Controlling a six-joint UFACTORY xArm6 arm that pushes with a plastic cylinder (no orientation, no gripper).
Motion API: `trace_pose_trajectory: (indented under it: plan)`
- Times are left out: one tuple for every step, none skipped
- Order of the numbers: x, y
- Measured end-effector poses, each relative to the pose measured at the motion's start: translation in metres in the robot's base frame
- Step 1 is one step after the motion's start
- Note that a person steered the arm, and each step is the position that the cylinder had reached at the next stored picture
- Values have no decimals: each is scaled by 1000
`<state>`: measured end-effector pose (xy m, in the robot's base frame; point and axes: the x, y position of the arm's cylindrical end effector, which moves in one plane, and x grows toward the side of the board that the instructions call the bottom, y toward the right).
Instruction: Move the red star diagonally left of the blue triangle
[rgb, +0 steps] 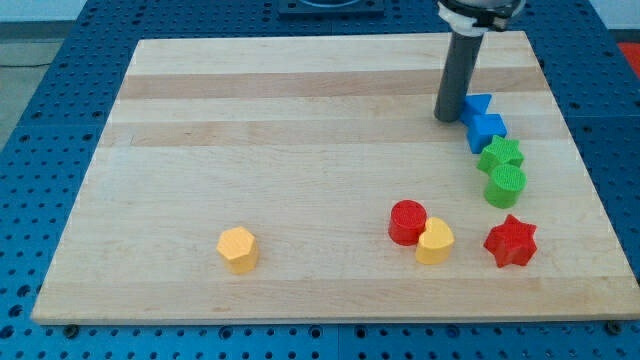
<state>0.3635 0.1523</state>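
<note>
The red star (511, 241) lies near the view's lower right of the wooden board (250, 150). The blue triangle (477, 105) sits at the upper right, touching a blue cube (487, 130) just below it. My tip (447, 117) rests on the board right beside the blue triangle's left side, touching or nearly touching it. The red star is far below my tip.
A green star (501, 155) and a green cylinder (506, 186) sit in a column below the blue cube. A red cylinder (407, 221) touches a yellow heart-like block (435, 241) left of the red star. A yellow hexagon (238, 249) lies at lower left.
</note>
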Motion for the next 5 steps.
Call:
trace_pose_trajectory:
  plan:
    - [0, 1]
    - [2, -25]
    - [18, -38]
    - [43, -38]
    - [47, -37]
